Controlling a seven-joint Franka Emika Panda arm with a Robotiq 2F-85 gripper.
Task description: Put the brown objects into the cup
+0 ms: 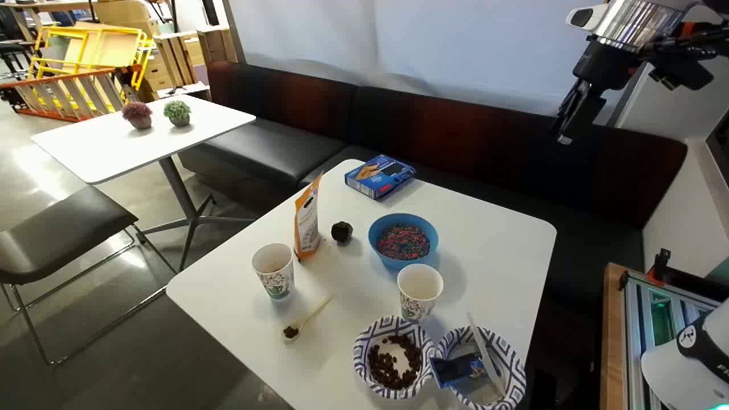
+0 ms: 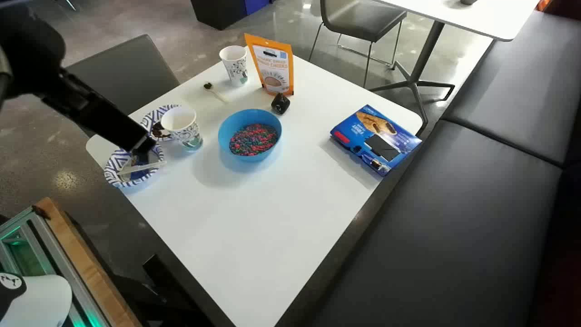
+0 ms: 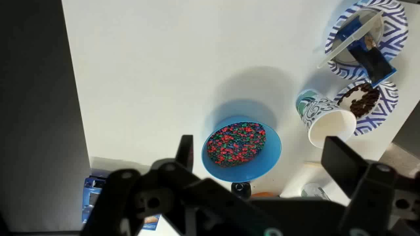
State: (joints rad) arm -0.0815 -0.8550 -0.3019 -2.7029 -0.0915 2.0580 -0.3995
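Bench (image 2: pixel 449 227), long and black, runs beside my white table (image 2: pixel 263 227). Above the table hangs my gripper (image 3: pixel 257 147), pointing down, its two fingers (image 3: pixel 185 152) well apart, as the wrist view shows me. A blue box (image 2: pixel 374 141) lies flat by the bench-side edge. My blue bowl (image 3: pixel 242 173) sits further in, holding red, green and blue bits (image 3: pixel 234 144). Two patterned paper bowls (image 1: pixel 361 360) stand side by side; across one I see a pale utensil (image 3: pixel 352 38) over a blue wrapper (image 1: pixel 453 370). An orange-and-white pouch (image 2: pixel 274 68) stands upright, with a paper cup (image 1: pixel 276 282) just beside it. A second cup (image 1: pixel 420 304), also upright, is between the blue bowl and the patterned pair. I cannot tell which of the two is meant. A spoon (image 1: pixel 313 314) lies flat on the table, its handle pale, and a small black object (image 1: pixel 342 232) sits between pouch and blue bowl. Smallest for me are the brown lumps (image 1: pixel 380 367): many lie loose in the other patterned bowl, just beside the second cup and outside it. A dark clump (image 1: pixel 290 331), too small to identify, rests in the spoon's bowl.
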